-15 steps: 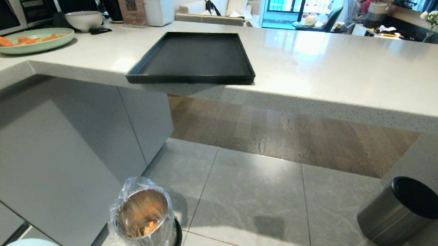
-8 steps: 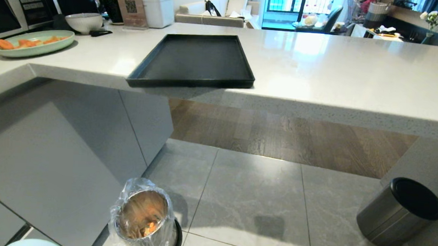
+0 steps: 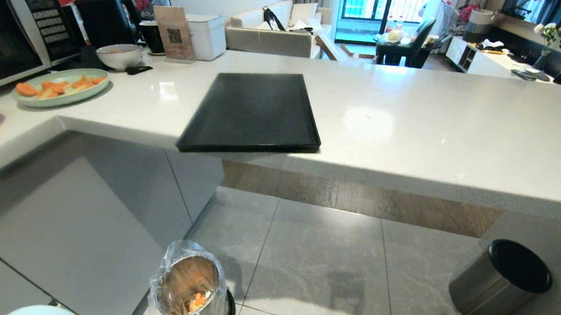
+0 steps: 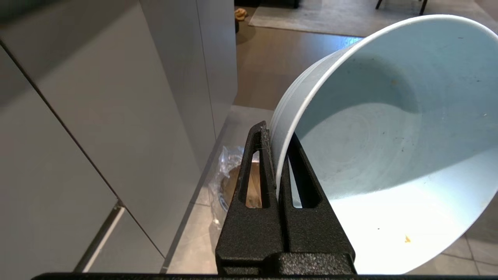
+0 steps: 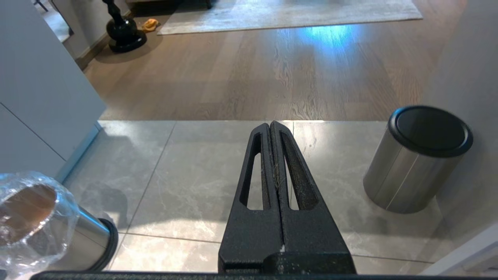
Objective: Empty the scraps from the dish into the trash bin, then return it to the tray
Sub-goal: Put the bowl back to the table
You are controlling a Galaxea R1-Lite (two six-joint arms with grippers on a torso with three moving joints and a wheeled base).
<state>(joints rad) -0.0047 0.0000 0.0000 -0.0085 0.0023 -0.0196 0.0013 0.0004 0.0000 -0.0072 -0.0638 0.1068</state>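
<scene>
Pale bluish-white inside, the small round white dish hangs tipped on its side, its rim pinched between the left gripper fingers.

In the head view only a sliver of the dish shows at the bottom edge, cut off. It looks emptied but for a tiny yellow speck. Orange scraps lie in the shiny metal trash bin with its clear bag, on the floor below. The flat black rectangular tray overhangs the pale counter edge. The right gripper fingers are pressed together, empty.
</scene>
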